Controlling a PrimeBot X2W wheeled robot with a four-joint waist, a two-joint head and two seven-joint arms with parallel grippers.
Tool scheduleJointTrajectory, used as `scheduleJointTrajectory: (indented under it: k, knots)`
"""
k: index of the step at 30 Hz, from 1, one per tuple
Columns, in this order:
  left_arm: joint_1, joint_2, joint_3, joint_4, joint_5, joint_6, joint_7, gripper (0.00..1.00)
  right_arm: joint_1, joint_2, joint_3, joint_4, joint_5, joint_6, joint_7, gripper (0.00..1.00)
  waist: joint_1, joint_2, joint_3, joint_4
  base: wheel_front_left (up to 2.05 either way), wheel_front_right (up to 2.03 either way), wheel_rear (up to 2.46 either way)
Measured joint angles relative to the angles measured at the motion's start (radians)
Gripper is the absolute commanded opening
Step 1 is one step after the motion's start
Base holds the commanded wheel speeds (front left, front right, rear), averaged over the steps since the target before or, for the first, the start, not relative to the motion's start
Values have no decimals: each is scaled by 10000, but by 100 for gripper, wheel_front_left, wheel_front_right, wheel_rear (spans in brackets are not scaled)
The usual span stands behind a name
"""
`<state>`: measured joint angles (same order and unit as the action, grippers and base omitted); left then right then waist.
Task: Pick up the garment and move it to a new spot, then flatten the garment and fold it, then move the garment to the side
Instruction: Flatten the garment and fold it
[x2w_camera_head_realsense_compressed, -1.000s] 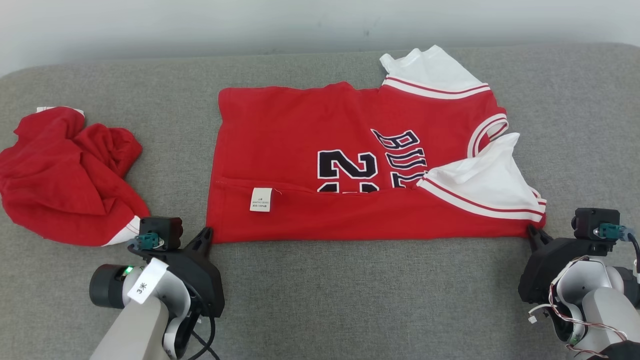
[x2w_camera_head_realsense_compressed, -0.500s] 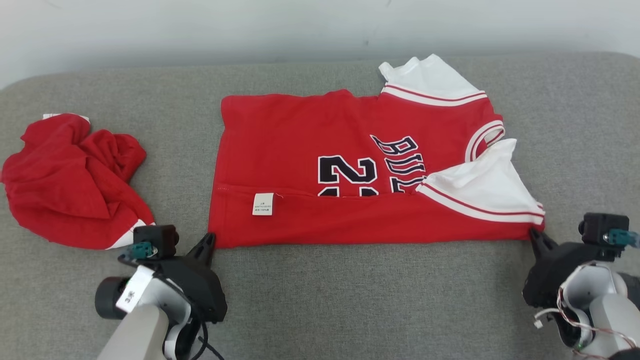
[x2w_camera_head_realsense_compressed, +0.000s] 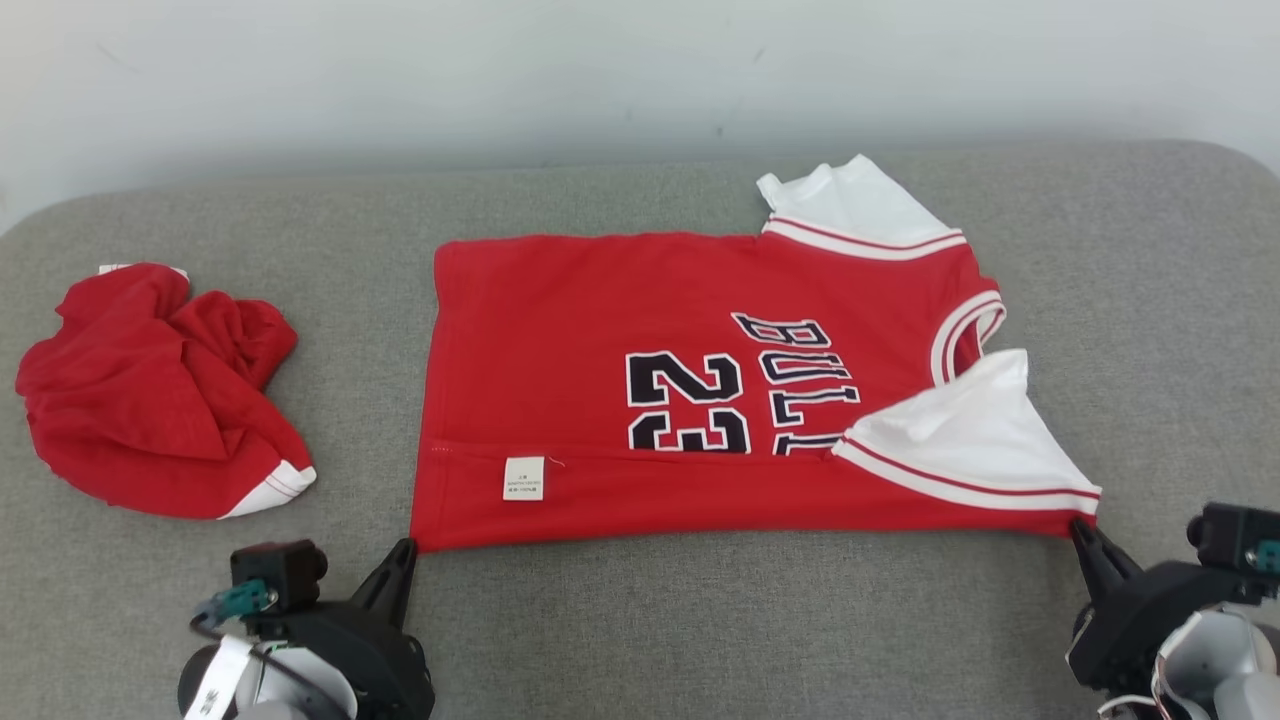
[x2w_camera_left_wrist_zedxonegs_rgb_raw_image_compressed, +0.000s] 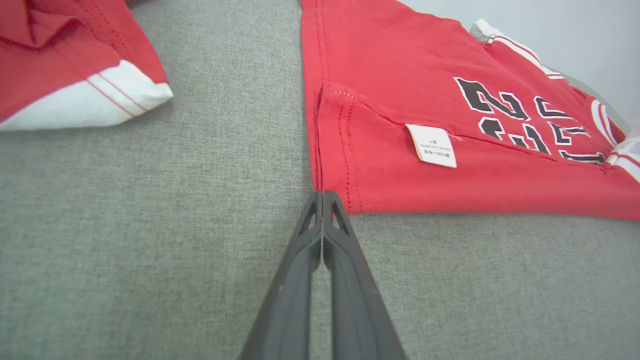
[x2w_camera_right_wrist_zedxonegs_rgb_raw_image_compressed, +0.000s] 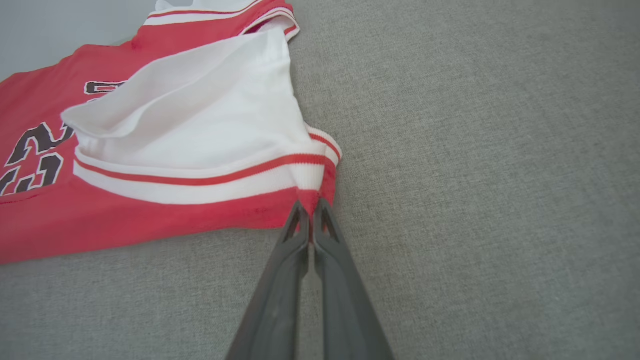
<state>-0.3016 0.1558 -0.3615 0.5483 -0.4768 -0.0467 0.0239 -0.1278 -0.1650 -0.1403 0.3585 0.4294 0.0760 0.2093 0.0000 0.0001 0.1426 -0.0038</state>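
Pinching near corners of garment (x2w_camera_head_realsense_compressed: 600, 330), left gripper (x2w_camera_head_realsense_compressed: 405, 546) one end, right gripper (x2w_camera_head_realsense_compressed: 1079, 524) other

crumpled red shirt (x2w_camera_head_realsense_compressed: 150, 400) is lying bunched in a heap at the left end of the grey woven upholstered surface (x2w_camera_head_realsense_compressed: 700, 630) | its white cuff with thin red stripes (x2w_camera_head_realsense_compressed: 272, 487) is poking out at the near corner, resting on the cloth | pale wall (x2w_camera_head_realsense_compressed: 500, 80) is running behind the surface's rounded far edge
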Motion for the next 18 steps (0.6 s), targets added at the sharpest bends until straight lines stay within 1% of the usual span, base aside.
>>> scheduleJointTrajectory:
  k: [3, 10, 11, 15, 18]
  knots:
    - [305, 61, 52, -366, -192, -142, -71, 0, 424, 46, -140, -428, 326, 92, 82, 0, 0, 0, -115, -22, 0, 0, 0]
    - [1505, 295, 81, -1383, -543, -267, -86, 0, 1809, 96, -276, -1737, 1030, 295, 512, 0, -1, 0, -367, -8, 0, 0, 0]
    - [1710, 355, 98, -1542, -587, -334, -86, 0, 2009, 92, -280, -1952, 1091, 297, 570, 0, 0, 0, -389, -5, 0, 0, 0]
    - [2190, 443, 121, -2010, -704, -345, -67, 0, 2638, 71, -407, -2594, 1331, 313, 755, 0, 0, 0, -461, 18, 0, 0, 0]
    - [2616, 727, 136, -2485, -800, -416, 27, 0, 3151, 63, -552, -3227, 1371, 311, 897, 0, -1, -1, -506, 31, 0, 0, 0]
